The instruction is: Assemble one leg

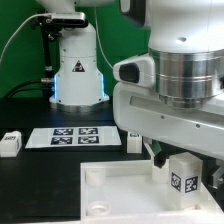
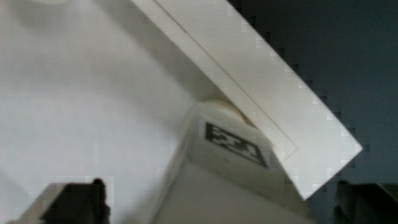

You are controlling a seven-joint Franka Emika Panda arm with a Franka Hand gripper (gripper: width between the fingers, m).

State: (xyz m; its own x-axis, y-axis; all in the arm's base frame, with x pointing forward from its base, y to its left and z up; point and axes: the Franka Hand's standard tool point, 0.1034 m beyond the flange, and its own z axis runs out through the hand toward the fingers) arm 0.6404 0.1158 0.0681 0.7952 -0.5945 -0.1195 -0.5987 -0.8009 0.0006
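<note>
A leg (image 1: 183, 176), a small white block with a black-and-white tag, stands upright at the right corner of the large white square panel (image 1: 110, 195). My gripper (image 1: 185, 160) hangs right above it, its fingers down on either side. In the wrist view the leg (image 2: 231, 150) lies between the two dark fingertips (image 2: 71, 205), with a gap on both sides, so the gripper (image 2: 217, 205) is open around it. The panel (image 2: 89, 100) fills most of that view. Two more legs lie on the black table: one (image 1: 10, 143) at the exterior view's left, one (image 1: 134, 141) behind the panel.
The marker board (image 1: 70, 136) lies flat on the table behind the panel. The arm's white base (image 1: 78, 70) stands at the back with cables beside it. A round socket (image 1: 97, 207) shows at the panel's near left corner.
</note>
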